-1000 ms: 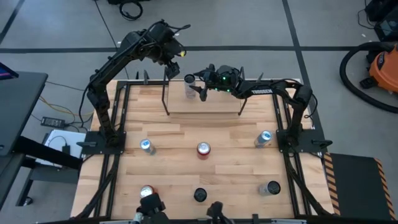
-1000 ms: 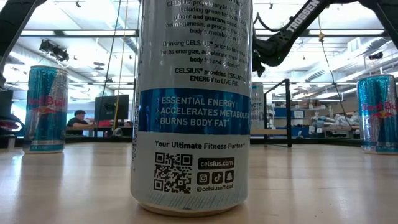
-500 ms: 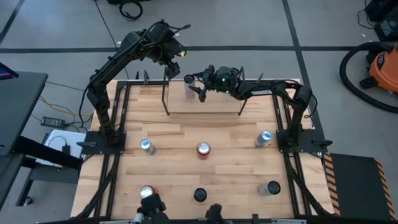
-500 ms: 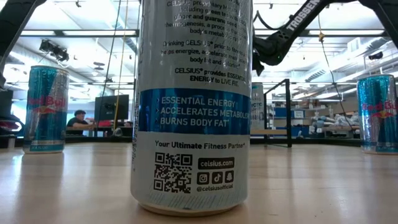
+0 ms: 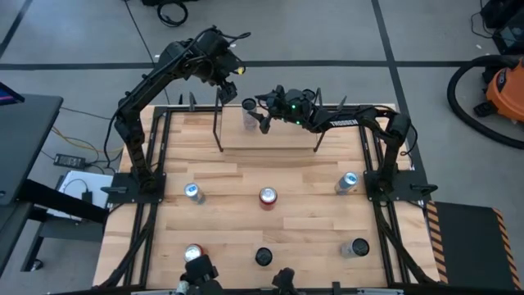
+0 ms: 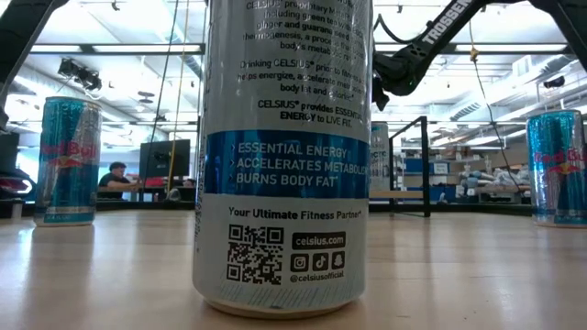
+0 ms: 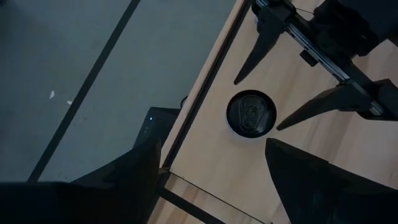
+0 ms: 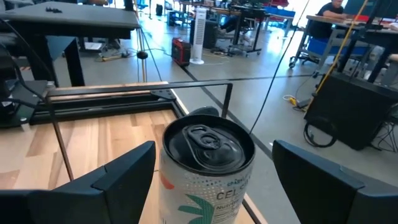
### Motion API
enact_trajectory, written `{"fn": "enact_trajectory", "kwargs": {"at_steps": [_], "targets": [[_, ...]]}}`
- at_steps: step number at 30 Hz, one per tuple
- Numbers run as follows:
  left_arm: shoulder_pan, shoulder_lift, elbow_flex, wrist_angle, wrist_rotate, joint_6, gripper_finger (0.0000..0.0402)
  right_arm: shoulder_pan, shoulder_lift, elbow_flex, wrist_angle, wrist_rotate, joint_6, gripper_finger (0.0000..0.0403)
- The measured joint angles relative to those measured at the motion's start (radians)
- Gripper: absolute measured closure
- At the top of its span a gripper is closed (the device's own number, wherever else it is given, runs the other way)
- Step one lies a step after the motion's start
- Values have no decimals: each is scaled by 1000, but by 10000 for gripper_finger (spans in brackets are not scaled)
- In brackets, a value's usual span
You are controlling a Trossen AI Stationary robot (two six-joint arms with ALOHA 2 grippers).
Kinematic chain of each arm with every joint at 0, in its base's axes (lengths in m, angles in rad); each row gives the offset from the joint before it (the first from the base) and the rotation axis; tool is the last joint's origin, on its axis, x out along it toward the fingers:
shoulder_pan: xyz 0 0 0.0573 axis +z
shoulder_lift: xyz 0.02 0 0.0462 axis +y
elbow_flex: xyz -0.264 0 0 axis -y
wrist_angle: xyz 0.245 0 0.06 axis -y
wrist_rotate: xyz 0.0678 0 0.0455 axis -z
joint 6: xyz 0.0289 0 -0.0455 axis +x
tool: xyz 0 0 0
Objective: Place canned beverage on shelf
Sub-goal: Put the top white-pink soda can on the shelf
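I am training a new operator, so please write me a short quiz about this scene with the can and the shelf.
1. True or false: the can on the shelf lies on its side.
2. The right gripper is: A) shut on the can, B) open around the can, C) over the floor.
3. Fill in: the left gripper holds ____.
Key: 1 false, it stands upright; 2 B; 3 nothing.

Orange vacuum (image 5: 501,86) on floor, person (image 6: 116,176) at distant desk
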Motion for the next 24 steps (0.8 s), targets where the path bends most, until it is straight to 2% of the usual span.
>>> {"fn": "enact_trajectory", "kwargs": {"at_steps": [5,9,24], "targets": [[0,0,0,0,0,0,111,-1,0,0,-6,-12,17,75],[0,0,0,0,0,0,111,0,0,0,-24,30,18,81],[0,0,0,7,0,1,111,-1,-2,-1,-27,3,28,86]]}}
